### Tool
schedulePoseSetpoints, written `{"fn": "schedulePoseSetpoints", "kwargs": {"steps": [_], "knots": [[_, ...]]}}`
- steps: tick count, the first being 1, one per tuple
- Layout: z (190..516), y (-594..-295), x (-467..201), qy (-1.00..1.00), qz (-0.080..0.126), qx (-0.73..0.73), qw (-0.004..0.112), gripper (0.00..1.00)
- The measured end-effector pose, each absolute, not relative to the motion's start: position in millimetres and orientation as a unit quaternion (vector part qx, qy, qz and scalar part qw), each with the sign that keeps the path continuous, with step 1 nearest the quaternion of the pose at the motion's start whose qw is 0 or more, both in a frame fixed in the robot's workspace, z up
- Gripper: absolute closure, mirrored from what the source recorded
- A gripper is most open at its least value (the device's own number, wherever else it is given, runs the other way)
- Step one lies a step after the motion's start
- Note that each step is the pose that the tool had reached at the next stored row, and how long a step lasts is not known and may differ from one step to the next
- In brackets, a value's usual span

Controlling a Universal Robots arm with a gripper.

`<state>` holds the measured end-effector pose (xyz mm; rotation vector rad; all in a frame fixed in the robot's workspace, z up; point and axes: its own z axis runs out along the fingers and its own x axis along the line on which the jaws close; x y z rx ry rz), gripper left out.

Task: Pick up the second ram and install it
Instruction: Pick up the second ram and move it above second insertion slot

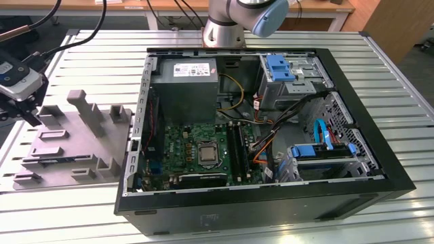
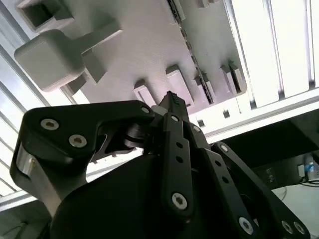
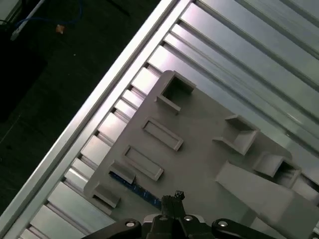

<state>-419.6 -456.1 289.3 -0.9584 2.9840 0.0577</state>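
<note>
The second ram [image 3: 135,188] is a thin blue-green stick lying on edge in a slot along the grey fixture block [image 3: 199,129], near the block's edge. In the exterior view it reads as a dark line [image 1: 64,158] on the fixture [image 1: 74,142]. My gripper [image 1: 32,121] hangs over the fixture's side at the exterior view's left. In the first wrist view its black fingertips [image 3: 175,197] sit just past one end of the stick, above it. The fingers [image 2: 172,102] are pressed together, shut on nothing.
An open black computer case [image 1: 352,101] lies on the slatted metal table [image 1: 393,66] at the exterior view's right of the fixture. Inside is a green motherboard [image 1: 183,142] with long black memory slots [image 1: 236,147]. Upright posts [image 1: 85,109] rise from the fixture near the gripper.
</note>
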Motion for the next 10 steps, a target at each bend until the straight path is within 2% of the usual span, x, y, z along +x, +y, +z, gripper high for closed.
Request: {"fn": "schedulePoseSetpoints", "kwargs": {"steps": [10], "knots": [[286.4,-456.1,-419.6,0.920,0.016,-0.391,0.000,0.89]]}}
